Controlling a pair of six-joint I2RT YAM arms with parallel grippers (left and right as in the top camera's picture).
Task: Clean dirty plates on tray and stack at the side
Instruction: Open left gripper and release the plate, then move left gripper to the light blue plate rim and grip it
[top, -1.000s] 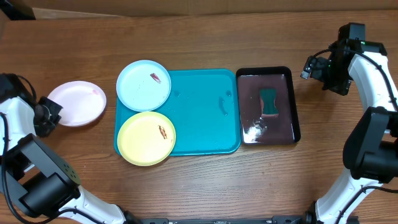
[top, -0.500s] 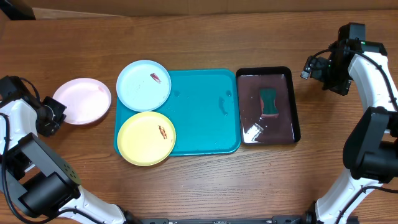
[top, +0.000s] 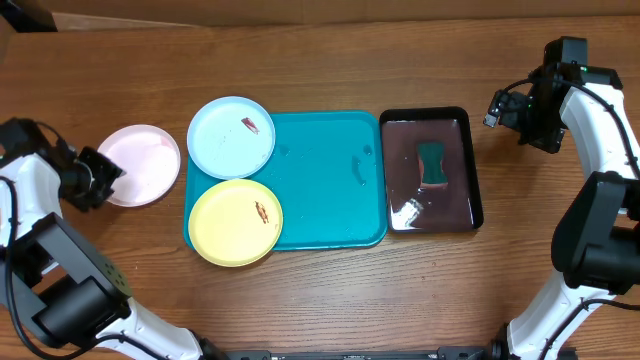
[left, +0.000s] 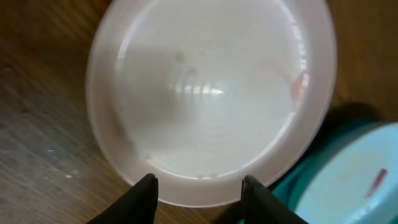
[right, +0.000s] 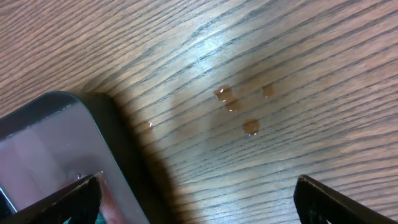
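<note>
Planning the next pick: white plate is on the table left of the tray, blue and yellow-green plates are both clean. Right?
No: overhead shows a reddish smear on both the light blue plate and the yellow-green plate. The white plate does sit left of the tray.

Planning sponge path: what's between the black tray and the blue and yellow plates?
Overhead: only bare floor of the turquoise tray, with a few wet marks, lies between the black tray, blue plate and yellow plate.
</note>
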